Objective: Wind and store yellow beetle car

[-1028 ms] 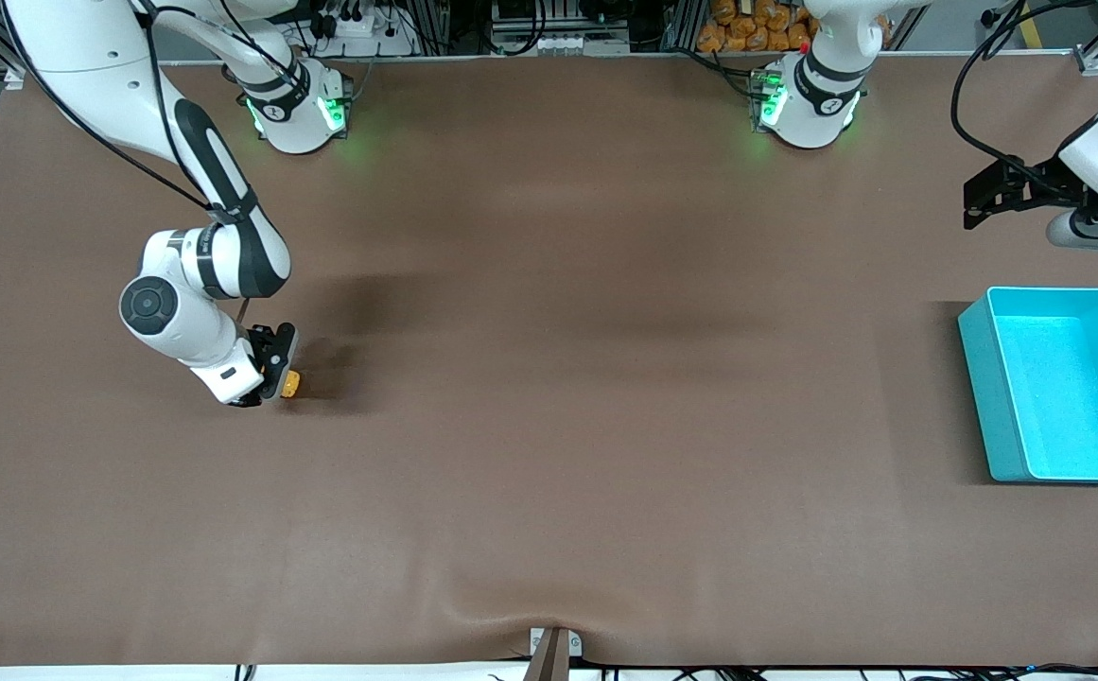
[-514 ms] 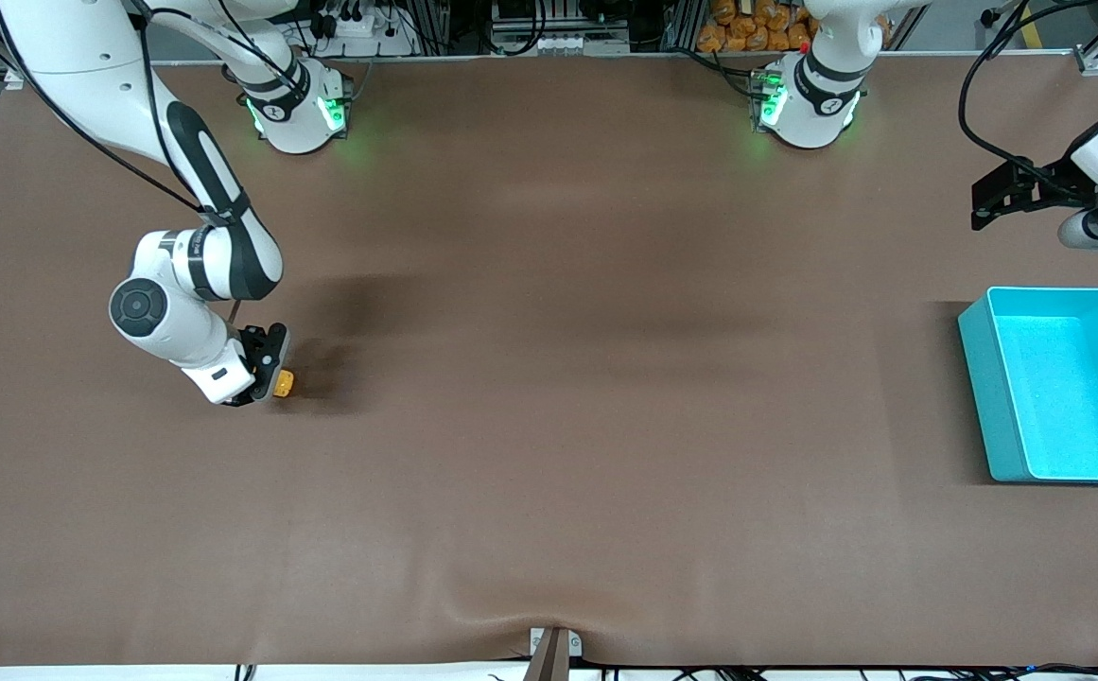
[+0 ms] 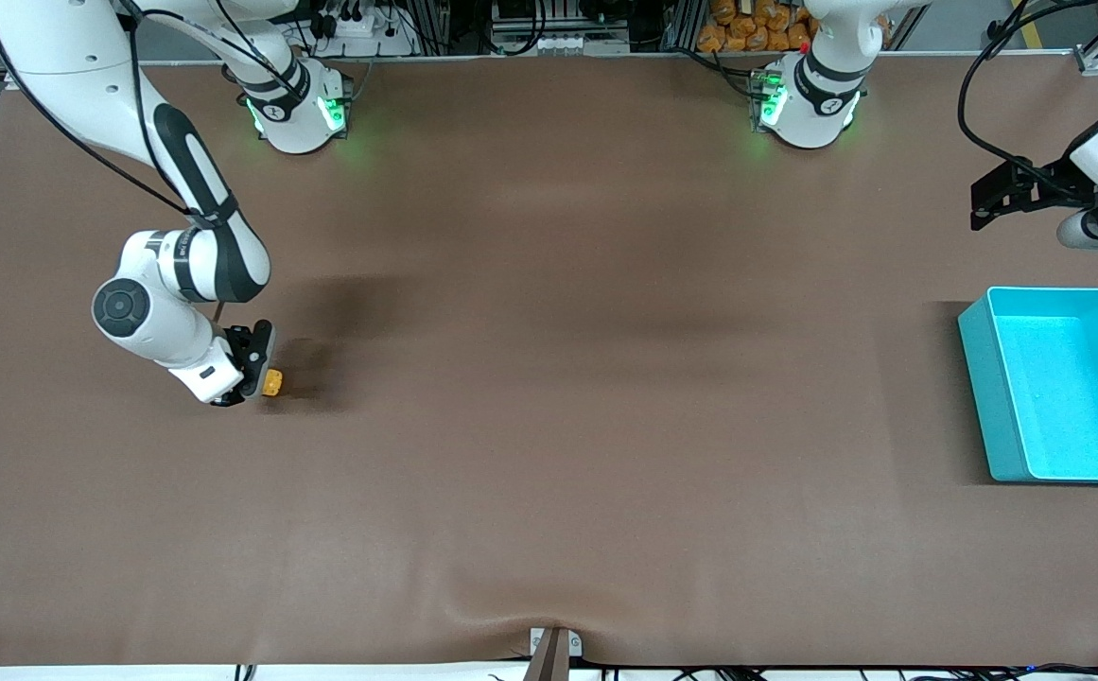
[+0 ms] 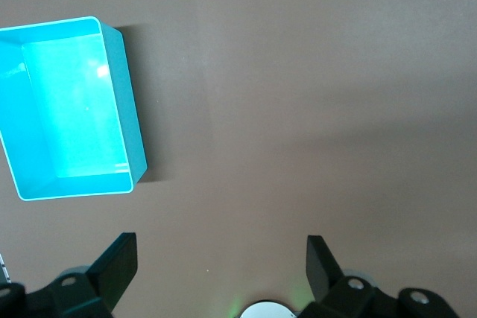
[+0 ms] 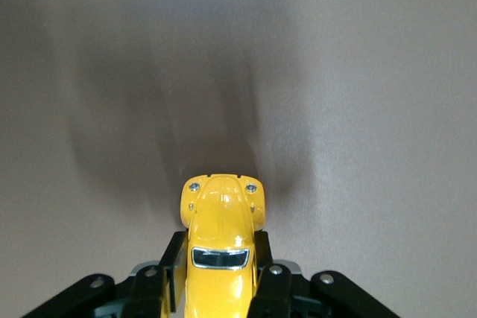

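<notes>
- Yellow beetle car (image 5: 221,247), glossy and round-nosed, sits pinched in our right gripper (image 3: 251,376) at the table's right-arm end.
- Our left gripper (image 4: 216,262) waits, spread wide and empty, near the turquoise bin (image 3: 977,369).

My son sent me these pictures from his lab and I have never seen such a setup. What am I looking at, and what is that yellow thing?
These are two robot arms bolted along one edge of a brown table. The big picture comes from a high camera facing them; the two small ones come from cameras on each arm's wrist. The yellow thing is a toy beetle car, sitting low near the right arm's end of the table. The right gripper is shut on it; its wrist view shows the car pinched between the black fingers. The left gripper waits, open, at the table's other end, above a turquoise bin, where the car is meant to go.
</notes>
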`<control>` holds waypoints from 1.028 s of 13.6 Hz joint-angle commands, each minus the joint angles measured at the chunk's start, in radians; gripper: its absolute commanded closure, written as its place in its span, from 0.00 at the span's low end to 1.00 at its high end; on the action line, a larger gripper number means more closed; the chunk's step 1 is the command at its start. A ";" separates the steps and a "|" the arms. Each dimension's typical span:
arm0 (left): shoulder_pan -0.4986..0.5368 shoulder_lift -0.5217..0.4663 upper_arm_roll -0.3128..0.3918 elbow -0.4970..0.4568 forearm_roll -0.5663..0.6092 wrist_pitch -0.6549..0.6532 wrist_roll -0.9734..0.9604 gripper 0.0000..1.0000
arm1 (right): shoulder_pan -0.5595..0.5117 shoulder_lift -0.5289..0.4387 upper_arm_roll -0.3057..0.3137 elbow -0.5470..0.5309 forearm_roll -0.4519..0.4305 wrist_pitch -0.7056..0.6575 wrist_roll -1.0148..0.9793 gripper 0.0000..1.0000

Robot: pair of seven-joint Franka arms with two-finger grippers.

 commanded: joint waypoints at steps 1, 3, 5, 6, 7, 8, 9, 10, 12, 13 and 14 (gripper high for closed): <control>0.012 -0.008 -0.004 0.007 0.014 0.006 0.011 0.00 | -0.030 0.069 0.006 0.013 -0.009 0.060 -0.030 0.82; 0.009 -0.008 -0.005 0.007 0.011 0.006 0.009 0.00 | -0.050 0.071 0.006 0.013 -0.007 0.060 -0.032 0.81; 0.009 -0.008 -0.005 0.007 0.022 0.007 0.009 0.00 | -0.073 0.072 0.006 0.015 -0.007 0.060 -0.071 0.81; 0.013 -0.008 -0.004 0.007 0.018 0.007 0.011 0.00 | -0.084 0.073 0.007 0.015 -0.007 0.062 -0.078 0.80; 0.012 -0.008 -0.004 0.007 0.021 0.007 0.011 0.00 | -0.085 0.073 0.006 0.015 -0.007 0.060 -0.081 0.80; 0.012 -0.008 -0.004 0.007 0.021 0.007 0.009 0.00 | -0.094 0.073 0.006 0.015 -0.007 0.060 -0.091 0.80; 0.012 -0.008 -0.004 0.007 0.016 0.006 0.009 0.00 | -0.111 0.073 0.007 0.015 -0.007 0.062 -0.122 0.81; 0.012 -0.008 -0.004 0.007 0.013 0.007 0.009 0.00 | -0.120 0.073 0.007 0.015 -0.007 0.062 -0.139 0.80; 0.010 -0.008 -0.004 0.007 0.011 0.007 0.008 0.00 | -0.151 0.073 0.007 0.015 -0.007 0.062 -0.176 0.81; 0.010 -0.008 -0.005 0.007 0.011 0.006 0.008 0.00 | -0.165 0.077 0.006 0.016 -0.007 0.062 -0.192 0.81; 0.009 -0.008 -0.005 0.007 0.011 0.007 0.008 0.00 | -0.183 0.080 0.007 0.016 -0.007 0.062 -0.205 0.81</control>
